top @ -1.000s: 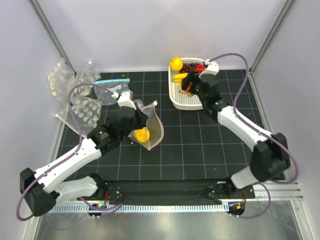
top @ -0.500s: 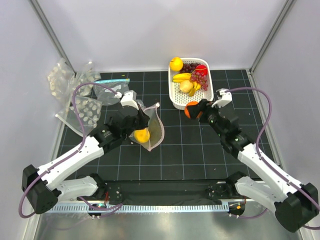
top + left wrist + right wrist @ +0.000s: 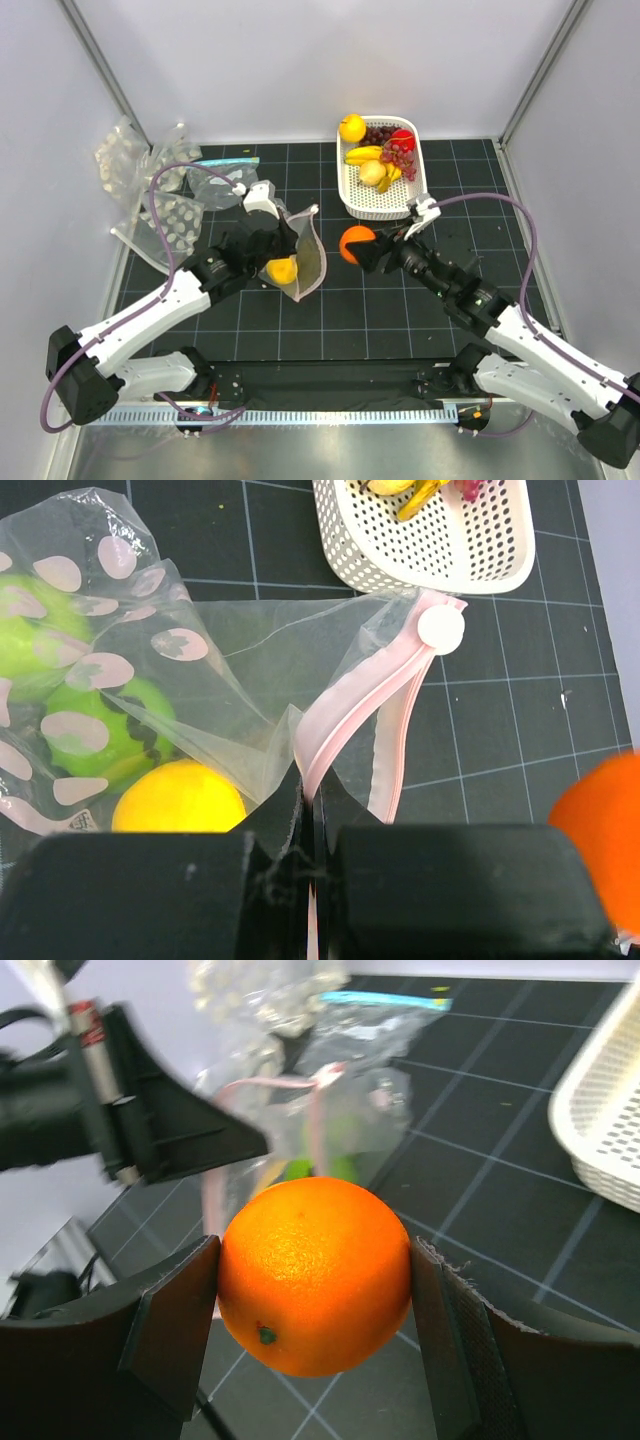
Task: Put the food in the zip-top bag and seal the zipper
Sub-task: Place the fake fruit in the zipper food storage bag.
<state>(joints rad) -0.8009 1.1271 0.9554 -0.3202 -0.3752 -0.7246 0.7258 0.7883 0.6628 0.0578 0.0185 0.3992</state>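
We are partway through the loading step. Our right gripper is clamped on an orange, one finger on each side, and holds it above the dark surface, between the white basket and the zip-top bag. Our left gripper is clenched on the bag's mouth edge, pinching the pink zipper strip, so the dotted pouch hangs lifted just left of the orange. A yellow fruit and something green already lie inside the bag. The two pink strips stand apart, so the bag is unsealed. More fruit sits in the basket, so we judge the filling is not finished and the sealing is some way off. Next, the orange needs to travel left until it is over the gap between the pink strips. The right fingers should spread only once it is past the lip. The opening looks narrow beside the orange, so we may need the left arm to tilt or widen the mouth first.
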